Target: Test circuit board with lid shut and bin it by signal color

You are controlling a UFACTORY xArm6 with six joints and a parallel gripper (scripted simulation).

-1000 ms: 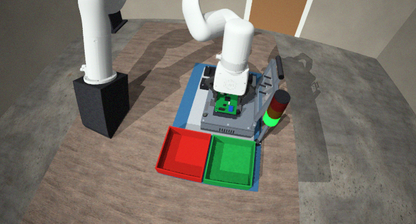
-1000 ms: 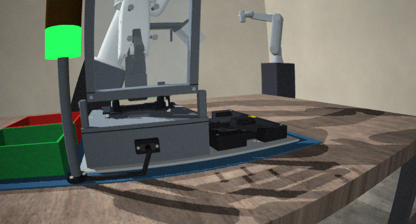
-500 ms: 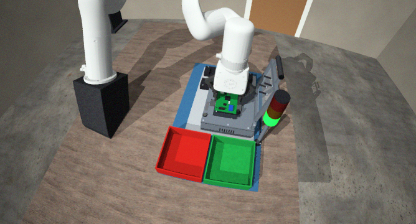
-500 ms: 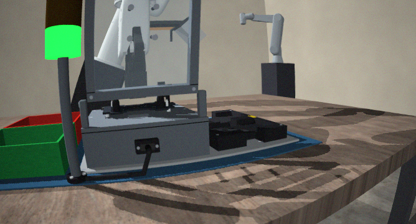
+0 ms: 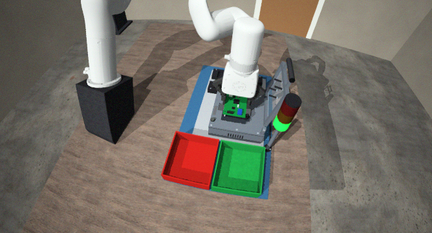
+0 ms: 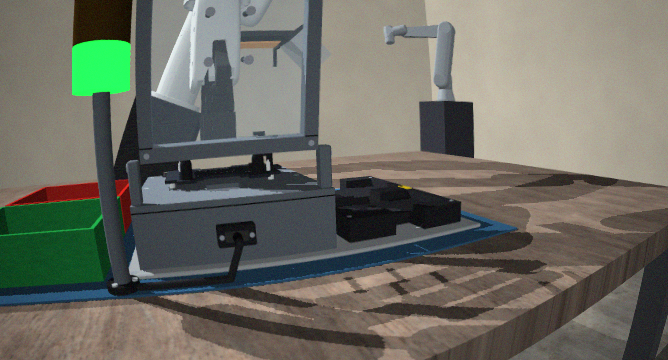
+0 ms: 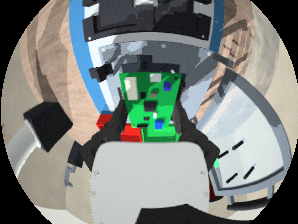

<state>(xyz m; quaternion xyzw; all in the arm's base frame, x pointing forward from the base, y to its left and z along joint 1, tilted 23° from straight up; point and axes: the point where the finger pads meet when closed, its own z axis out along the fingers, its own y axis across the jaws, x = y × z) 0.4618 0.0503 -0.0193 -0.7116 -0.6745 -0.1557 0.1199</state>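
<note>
The green circuit board is just above the tester's black plate, face up. My gripper comes straight down on it and is shut on the circuit board across its width. In the wrist view the board sits between my two dark fingers. In the side view my gripper shows through the glass lid, and the lid's lower bar hides the board. The lid stands open and upright. The signal tower shows green; it also shows in the side view.
The green bin and red bin stand side by side in front of the tester on the blue mat. The black tray lies behind the tester, its pockets empty. A second arm on a black pedestal stands to the left.
</note>
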